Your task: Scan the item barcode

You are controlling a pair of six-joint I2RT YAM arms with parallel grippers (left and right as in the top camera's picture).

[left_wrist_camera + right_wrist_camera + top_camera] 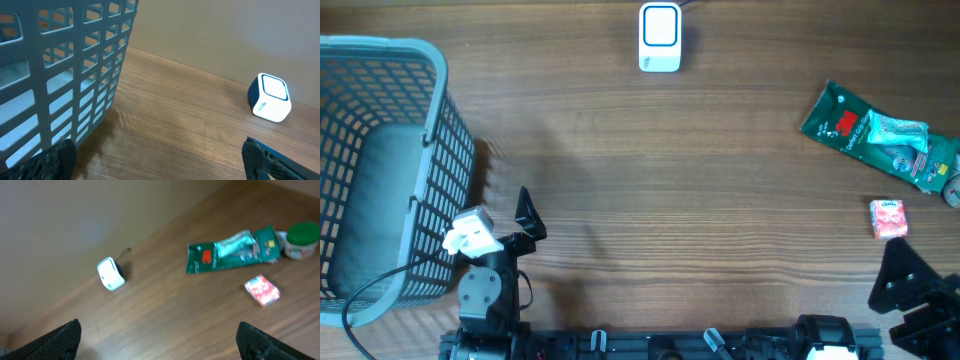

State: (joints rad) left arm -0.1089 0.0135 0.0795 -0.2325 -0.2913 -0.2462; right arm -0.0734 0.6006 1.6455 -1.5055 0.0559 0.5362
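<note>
Left gripper (157, 162) and right gripper (160, 340) are gaping fully, gripping nothing; the small red cardboard box (262, 290) is lying untouched.

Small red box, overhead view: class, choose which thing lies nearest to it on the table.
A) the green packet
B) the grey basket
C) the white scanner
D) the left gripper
A: in the overhead view the small red box lies close beside the green packet, while the white scanner and the grey basket sit far across the table.
</note>
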